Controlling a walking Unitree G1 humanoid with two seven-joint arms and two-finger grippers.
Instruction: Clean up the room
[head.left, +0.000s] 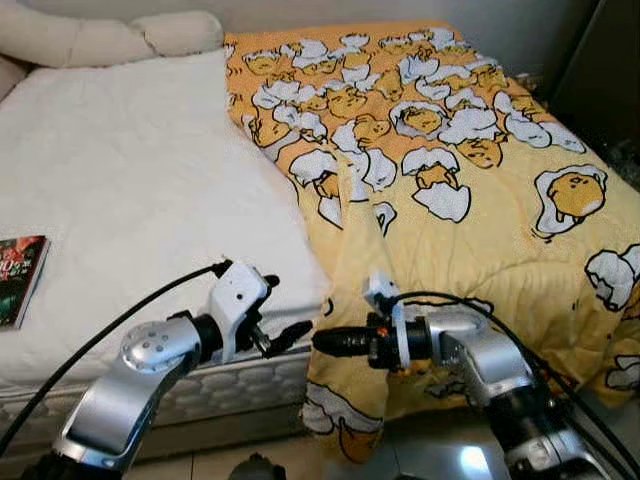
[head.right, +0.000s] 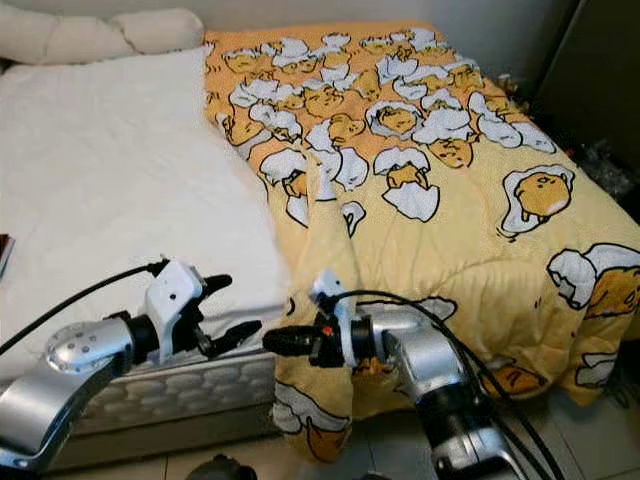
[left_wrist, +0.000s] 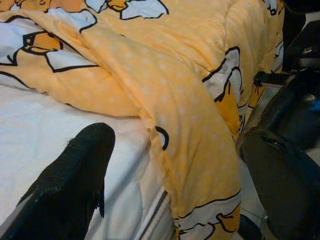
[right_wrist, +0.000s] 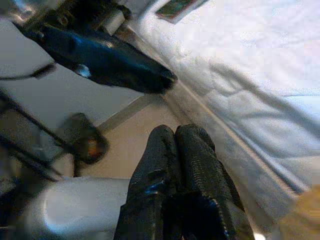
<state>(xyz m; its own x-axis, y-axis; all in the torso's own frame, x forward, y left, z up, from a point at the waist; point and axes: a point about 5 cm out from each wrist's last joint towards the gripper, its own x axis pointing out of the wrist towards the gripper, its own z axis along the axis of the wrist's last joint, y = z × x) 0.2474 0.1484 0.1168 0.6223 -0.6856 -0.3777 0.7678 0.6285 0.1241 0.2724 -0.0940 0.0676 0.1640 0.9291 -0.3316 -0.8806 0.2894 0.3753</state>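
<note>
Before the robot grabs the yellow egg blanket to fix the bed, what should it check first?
1. Left hand open and ready: ok, its fingers are spread beside the hanging blanket edge.
2. Right hand open: not ok, its fingers are pressed together.
3. Either hand holding the blanket: not ok, both hang in front of the mattress side, not gripping it.
4. Hands apart from each other: ok, the tips are near but not touching.
5. White sheet free for spreading: not ok, a book lies near the mattress edge on the robot's left.
6. Pillows at the head: ok.
</note>
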